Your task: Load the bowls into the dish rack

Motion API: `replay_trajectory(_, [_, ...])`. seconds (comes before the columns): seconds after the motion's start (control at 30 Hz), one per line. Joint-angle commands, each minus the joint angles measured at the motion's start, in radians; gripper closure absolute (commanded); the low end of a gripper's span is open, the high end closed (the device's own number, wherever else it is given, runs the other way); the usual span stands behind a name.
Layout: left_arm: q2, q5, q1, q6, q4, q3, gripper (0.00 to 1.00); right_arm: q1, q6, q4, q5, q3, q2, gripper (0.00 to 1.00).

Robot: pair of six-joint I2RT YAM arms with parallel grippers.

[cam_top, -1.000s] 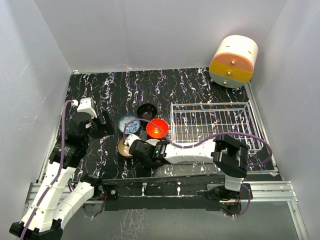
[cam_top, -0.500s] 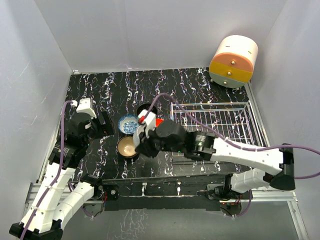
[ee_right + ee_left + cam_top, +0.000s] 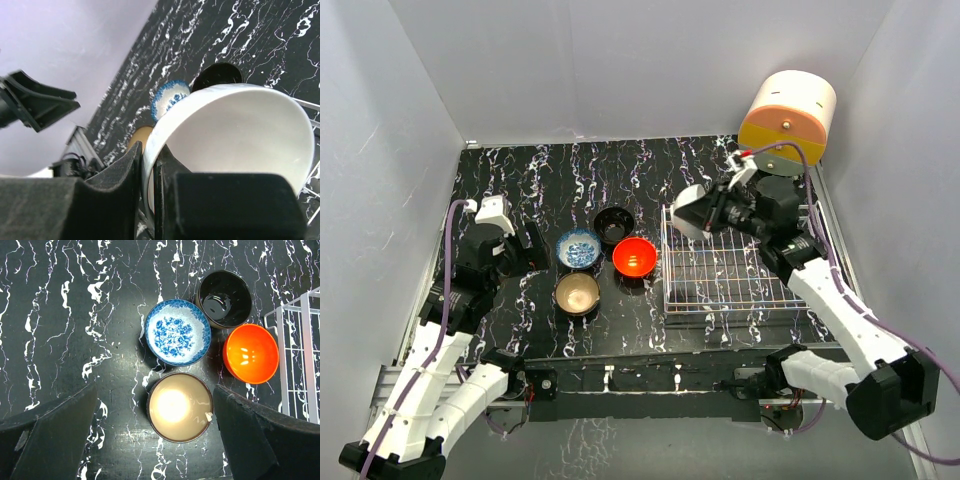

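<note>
My right gripper is shut on the rim of the white bowl and holds it tilted above the far left corner of the silver wire dish rack; in the right wrist view the white bowl fills the frame with my right gripper pinching its edge. On the table left of the rack stand the black bowl, the blue-and-white bowl, the red-orange bowl and the tan-gold bowl. My left gripper is open and hovers to the left of the bowls.
A round cream-and-orange drawer cabinet stands at the back right, just behind the rack. White walls close in the black marbled table on three sides. The rack's edge shows at the right of the left wrist view.
My right arm has lifted the white bowl from beside the tan-gold bowl and swung it right and back, over the rack's far left corner. The left arm has not moved.
</note>
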Motion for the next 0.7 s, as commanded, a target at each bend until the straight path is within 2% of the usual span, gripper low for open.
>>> replay_trajectory(0.0, [-0.007, 0.006, -0.003, 0.007, -0.006, 0.025, 0.03, -0.198, 0.269, 0.414, -0.342, -0.127, -0.021, 0.92])
replay_trajectory(0.07, [-0.008, 0.007, -0.003, 0.009, -0.010, 0.026, 0.03, -0.280, 0.440, 0.638, -0.455, -0.233, 0.003, 0.92])
replay_trajectory(0.2, [-0.008, 0.003, -0.003, 0.013, -0.018, 0.030, 0.03, -0.362, 0.666, 0.972, -0.530, -0.366, 0.062, 0.92])
replay_trajectory(0.33, [-0.002, 0.002, -0.004, 0.015, -0.017, 0.031, 0.03, -0.371, 0.729, 1.066, -0.540, -0.409, 0.095, 0.92])
replay_trajectory(0.5, [0.001, 0.004, -0.004, 0.011, -0.006, 0.024, 0.03, -0.372, 0.771, 1.080, -0.550, -0.450, 0.139, 0.92])
replay_trajectory(0.67, [0.004, 0.008, -0.004, 0.008, -0.001, 0.019, 0.03, -0.371, 0.884, 1.229, -0.552, -0.518, 0.229, 0.92])
